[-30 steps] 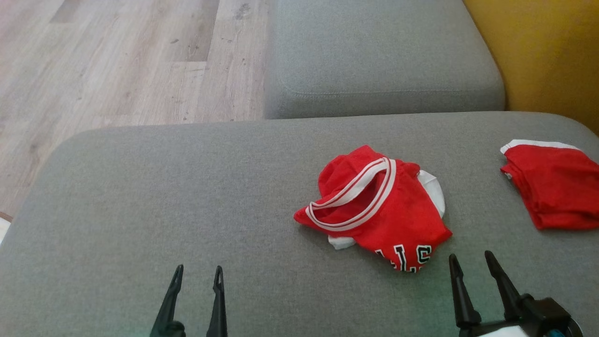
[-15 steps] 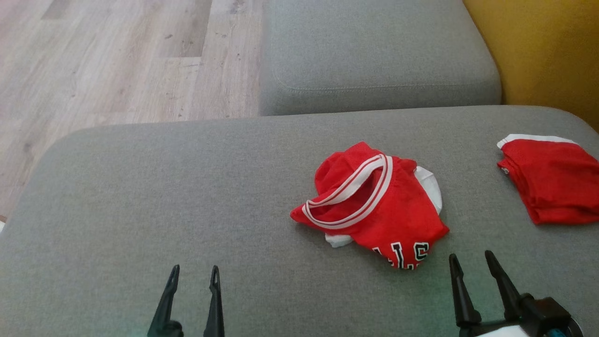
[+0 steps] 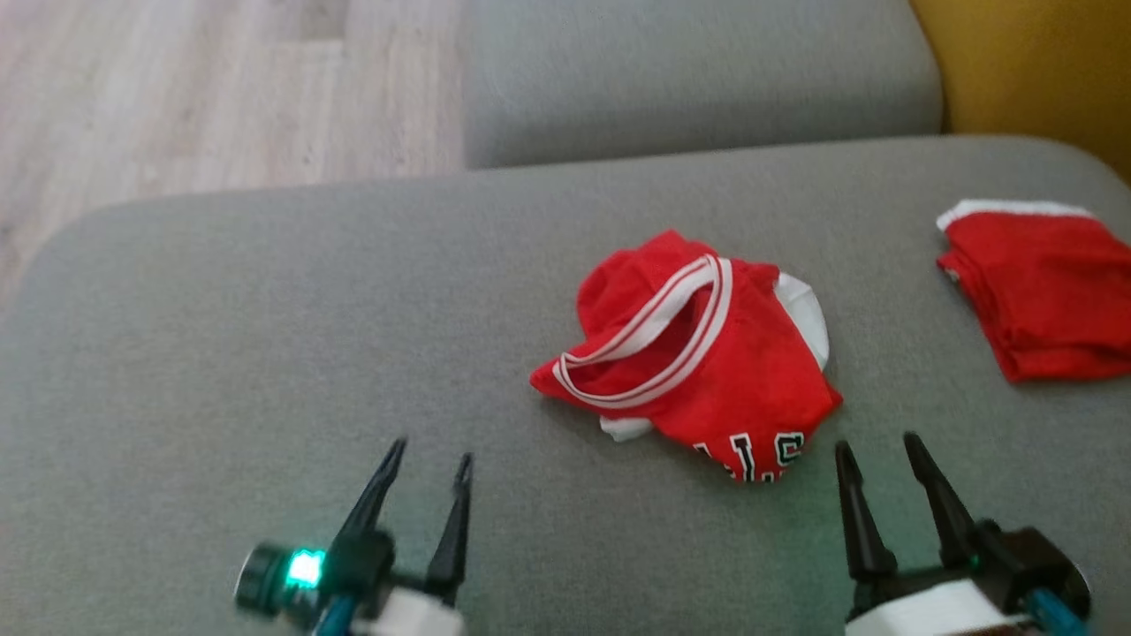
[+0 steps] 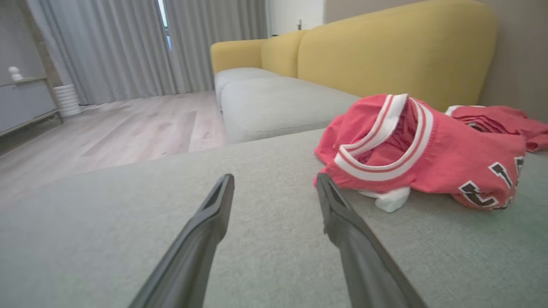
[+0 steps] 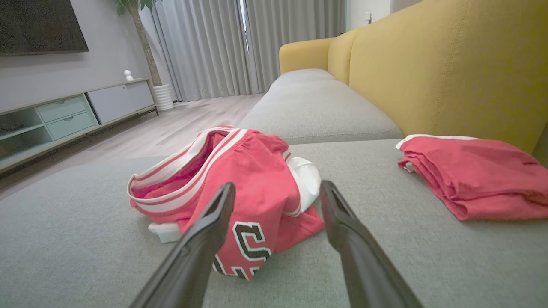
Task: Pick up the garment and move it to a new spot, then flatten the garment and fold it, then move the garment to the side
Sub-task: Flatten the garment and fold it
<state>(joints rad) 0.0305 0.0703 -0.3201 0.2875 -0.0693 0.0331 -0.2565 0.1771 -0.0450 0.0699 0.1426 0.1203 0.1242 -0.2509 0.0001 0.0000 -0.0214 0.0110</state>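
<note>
So the crumpled red jersey with white striped trim [image 3: 698, 353] sits on the grey fabric sofa cushion [image 3: 265, 353], just ahead and a bit left of the right gripper [image 3: 876, 442]. The left gripper [image 3: 431, 450] is well apart. Both are spread wide and empty.

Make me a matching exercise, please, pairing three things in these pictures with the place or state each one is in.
Things: 1 crumpled red jersey; 2 folded red garment; 3 left gripper.
States: A lying flat near the right end of the grey cushion; B open above bare cushion; C bunched in a heap, black lettering showing.
Pairs: 1-C, 2-A, 3-B.
</note>
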